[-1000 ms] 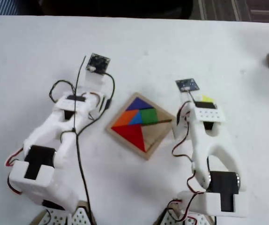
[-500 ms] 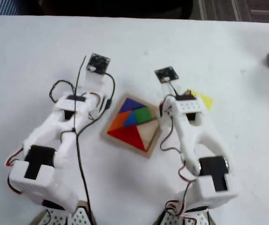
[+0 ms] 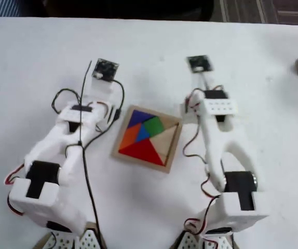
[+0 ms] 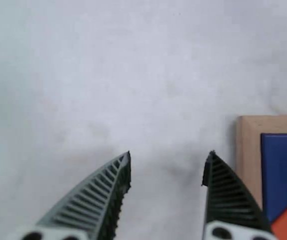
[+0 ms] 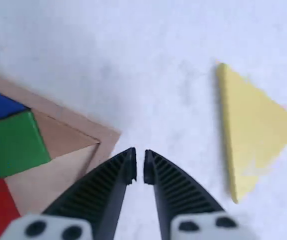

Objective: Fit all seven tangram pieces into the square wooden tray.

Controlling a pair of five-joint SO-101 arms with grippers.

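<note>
Right wrist view: the right tool (image 5: 139,167), clenched on nothing, hangs just beside a corner of the wooden tray (image 5: 108,136). A yellow triangle (image 5: 253,130) lies apart on the surface (image 5: 133,50). The left tool (image 4: 168,165), released and empty, sits just left of the tray.

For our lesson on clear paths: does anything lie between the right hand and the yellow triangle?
Nothing visible does. Bare white table lies between the right hand and the yellow triangle; a corner of the wooden tray sits on the hand's other side.
</note>
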